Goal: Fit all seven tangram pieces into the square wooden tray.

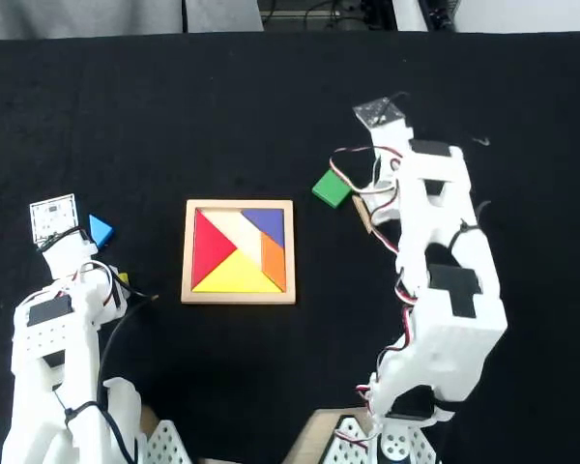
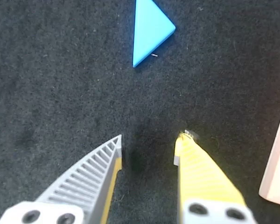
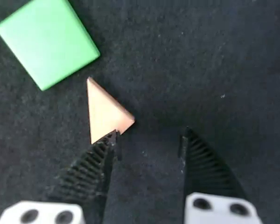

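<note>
**High view.** Shows the square wooden tray [image 1: 188, 253] at centre of frame on the black bench [image 1: 222, 106], holding a red piece [image 1: 211, 246], a yellow piece [image 1: 237, 275], an orange piece [image 1: 274, 259] and a dark blue piece [image 1: 267, 222]. Places the green square [image 1: 332, 188] to the upper right of the tray, apart from it, with the tan triangle [image 1: 364, 214] just right of that, beside the right arm [image 1: 435, 251]. Places the blue triangle [image 1: 100, 230] at far left, near the left arm [image 1: 58, 329].

**Left wrist view.** Left end effector [image 2: 149, 140]: fingers apart, bare bench between them. Blue triangle [image 2: 149, 30] ahead, well apart from the fingertips. Tray corner [image 2: 277, 172] off to one side.

**Right wrist view.** Right end effector [image 3: 149, 137]: fingers apart, gripping nothing. Tan triangle [image 3: 105, 114] touching one fingertip [image 3: 111, 140]. Green square [image 3: 46, 42] just beyond the triangle.
</note>
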Robot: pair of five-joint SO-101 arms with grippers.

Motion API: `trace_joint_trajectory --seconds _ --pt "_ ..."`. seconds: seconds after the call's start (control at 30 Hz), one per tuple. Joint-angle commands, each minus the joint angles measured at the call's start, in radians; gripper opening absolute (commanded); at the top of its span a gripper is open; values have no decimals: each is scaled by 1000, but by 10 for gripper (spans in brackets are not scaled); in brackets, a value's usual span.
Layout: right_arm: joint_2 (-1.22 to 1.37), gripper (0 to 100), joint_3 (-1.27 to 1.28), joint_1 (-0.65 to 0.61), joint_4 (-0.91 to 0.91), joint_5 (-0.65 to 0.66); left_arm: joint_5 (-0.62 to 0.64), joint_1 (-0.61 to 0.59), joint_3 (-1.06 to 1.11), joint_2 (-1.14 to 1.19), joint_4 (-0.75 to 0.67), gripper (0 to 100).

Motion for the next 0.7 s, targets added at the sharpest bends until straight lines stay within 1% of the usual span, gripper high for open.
trace_joint_trajectory --seconds 0.0,0.17,0.47,0.67 --pt "-4 212 -88 -17 20 -9 3 13 -4 -20 -17 191" --pt "-10 209 -116 -29 66 -9 3 13 -4 -20 -17 191" --pt "-2 210 -124 -97 52 -8 3 13 -4 -20 -17 191" --pt "76 209 -130 -81 31 0 3 13 -4 -20 -17 191"
